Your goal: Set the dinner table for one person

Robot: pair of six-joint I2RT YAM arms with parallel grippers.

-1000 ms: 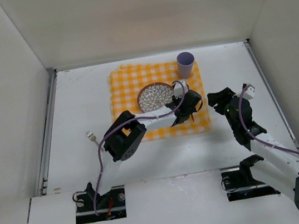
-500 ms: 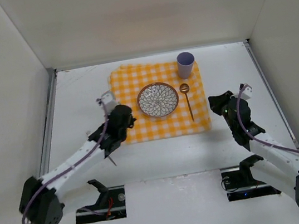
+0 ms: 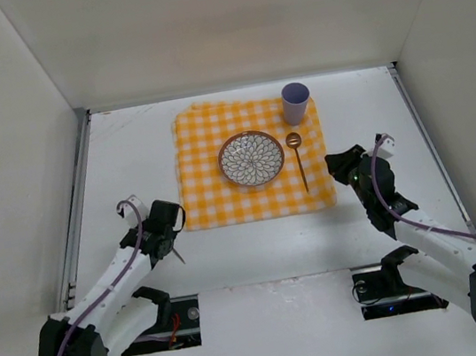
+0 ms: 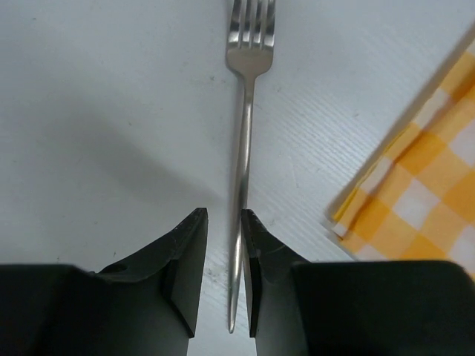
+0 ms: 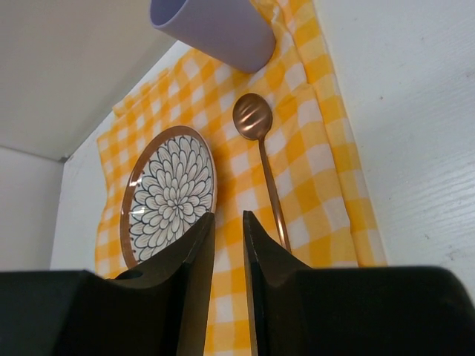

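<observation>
The white dinner table (image 3: pixel 128 159) carries a yellow checkered cloth (image 3: pixel 205 138). On the cloth are a flower-patterned plate (image 3: pixel 252 159), a copper spoon (image 3: pixel 298 162) to its right and a purple cup (image 3: pixel 296 102). My left gripper (image 3: pixel 174 239) is near the cloth's near-left corner. In the left wrist view it (image 4: pixel 225 215) is part open above the handle of a silver fork (image 4: pixel 245 111), whose tines point away. The fork (image 3: pixel 177 251) lies on the table. My right gripper (image 3: pixel 339 163) is partly open and empty at the cloth's right edge, with fingertips (image 5: pixel 200 237) facing the plate (image 5: pixel 169 194), spoon (image 5: pixel 256 122) and cup (image 5: pixel 215 30).
Metal rails (image 3: pixel 77 211) run along the table's side edges, with white walls beyond them. The cloth's corner (image 4: pixel 415 193) lies just right of the fork. Both arm bases (image 3: pixel 160 315) sit at the near edge.
My left arm has left the spoon on the cloth and swung back to the near left, where it is now over the fork. The right gripper shifted slightly left.
</observation>
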